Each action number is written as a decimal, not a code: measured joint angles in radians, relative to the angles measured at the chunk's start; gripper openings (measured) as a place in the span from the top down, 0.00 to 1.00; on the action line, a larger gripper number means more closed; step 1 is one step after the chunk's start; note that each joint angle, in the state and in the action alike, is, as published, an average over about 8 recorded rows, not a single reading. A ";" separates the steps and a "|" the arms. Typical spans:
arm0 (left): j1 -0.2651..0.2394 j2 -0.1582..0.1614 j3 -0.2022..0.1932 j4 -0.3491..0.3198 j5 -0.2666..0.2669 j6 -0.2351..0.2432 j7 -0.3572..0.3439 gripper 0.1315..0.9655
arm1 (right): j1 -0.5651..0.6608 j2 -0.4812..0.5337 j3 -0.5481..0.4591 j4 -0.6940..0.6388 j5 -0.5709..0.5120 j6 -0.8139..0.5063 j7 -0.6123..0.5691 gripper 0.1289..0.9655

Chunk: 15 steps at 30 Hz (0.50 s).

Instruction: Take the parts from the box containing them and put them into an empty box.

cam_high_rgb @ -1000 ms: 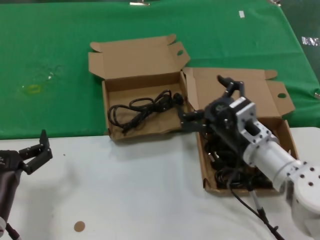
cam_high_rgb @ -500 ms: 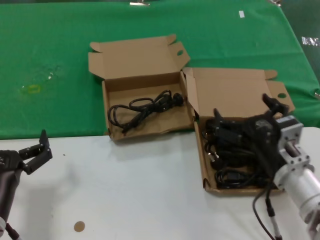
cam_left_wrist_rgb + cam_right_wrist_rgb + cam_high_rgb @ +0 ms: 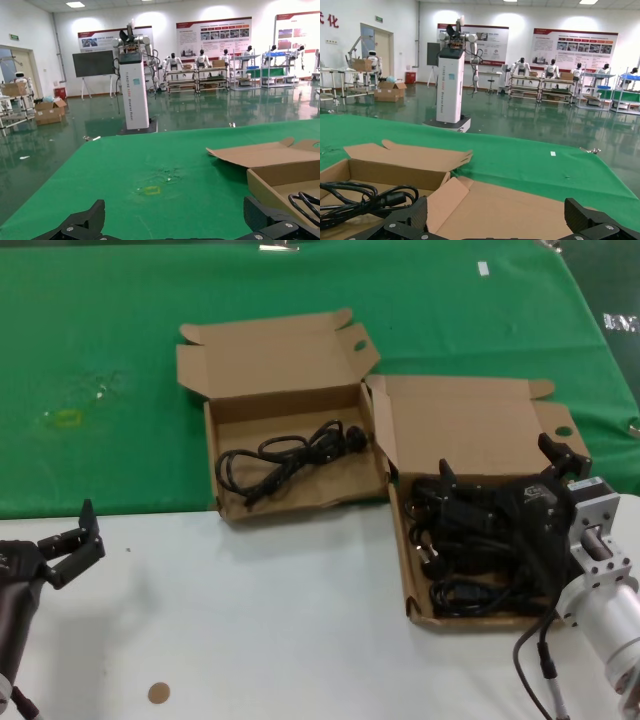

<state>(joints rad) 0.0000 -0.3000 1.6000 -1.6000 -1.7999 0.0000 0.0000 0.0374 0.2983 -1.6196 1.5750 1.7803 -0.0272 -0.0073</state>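
The box containing the parts (image 3: pixel 470 425) lies at the right, with a pile of black coiled cords (image 3: pixel 450 575) in its tray. My right gripper (image 3: pixel 497 455) hovers open over that pile, near the tray's back, with nothing between its fingers. In the right wrist view its fingers (image 3: pixel 405 217) frame the box's open lid (image 3: pixel 520 210). The other box (image 3: pixel 270 360), with a low wavy front edge, sits to the left and holds one cord (image 3: pixel 285 455), which the right wrist view shows as a cord (image 3: pixel 365 197). My left gripper (image 3: pixel 70 540) waits open at the lower left.
Green cloth (image 3: pixel 110 320) covers the far half of the table and bare white tabletop (image 3: pixel 260 620) the near half. A small brown disc (image 3: pixel 158 692) lies near the front edge. A yellow mark (image 3: pixel 68 418) is on the cloth at the left.
My right gripper swung right from beside the left box to above the cord pile in the right box, staying open. The left arm has not moved.
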 joint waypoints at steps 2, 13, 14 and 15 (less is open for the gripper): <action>0.000 0.000 0.000 0.000 0.000 0.000 0.000 0.00 | 0.000 0.000 0.000 0.000 0.000 0.000 0.000 0.00; 0.000 0.000 0.000 0.000 0.000 0.000 0.000 0.00 | 0.000 0.000 0.000 0.000 0.000 0.000 0.000 0.00; 0.000 0.000 0.000 0.000 0.000 0.000 0.000 0.00 | 0.000 0.000 0.000 0.000 0.000 0.000 0.000 0.00; 0.000 0.000 0.000 0.000 0.000 0.000 0.000 0.00 | 0.000 0.000 0.000 0.000 0.000 0.000 0.000 0.00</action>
<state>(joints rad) 0.0000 -0.3000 1.6000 -1.6000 -1.8000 0.0000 0.0000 0.0374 0.2983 -1.6196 1.5750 1.7803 -0.0272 -0.0073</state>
